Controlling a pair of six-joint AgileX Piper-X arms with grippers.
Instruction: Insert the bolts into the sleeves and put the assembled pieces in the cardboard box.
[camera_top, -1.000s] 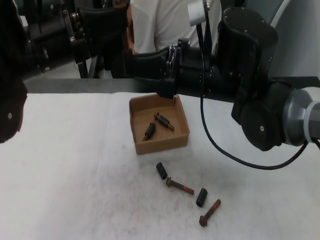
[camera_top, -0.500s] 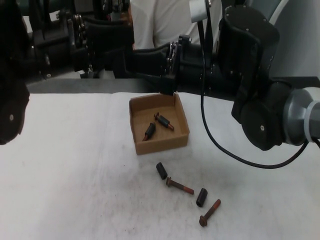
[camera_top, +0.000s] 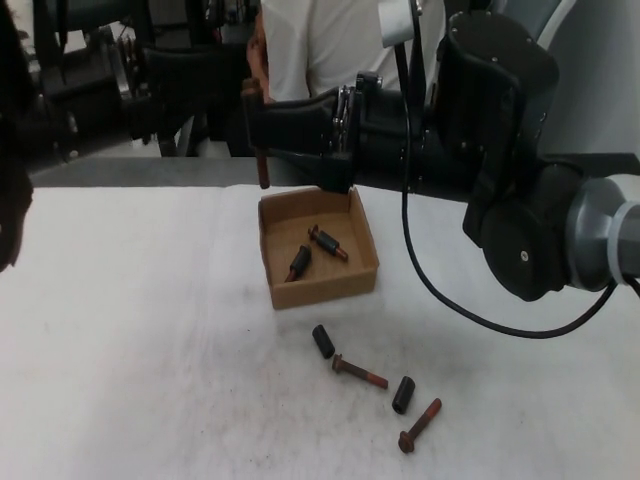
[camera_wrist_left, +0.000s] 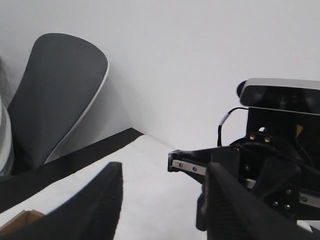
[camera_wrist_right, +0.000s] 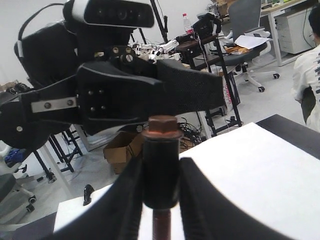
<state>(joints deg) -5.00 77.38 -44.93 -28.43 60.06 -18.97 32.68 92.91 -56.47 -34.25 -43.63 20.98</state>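
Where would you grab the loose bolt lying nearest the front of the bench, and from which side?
Its shank, nearer the head, from straight above. The bolt lies flat on the bench, so closing across its length should work. A sleeve lies close by the tip end; gripping toward the head likely stays clear of it and leaves the tip free for inserting.

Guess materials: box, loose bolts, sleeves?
Box: brown cardboard, matte, folded walls. Bolts: likely metal, dull reddish-brown; rust or coating, cannot tell. Sleeves: matte black; could be rubber, plastic or blackened metal.
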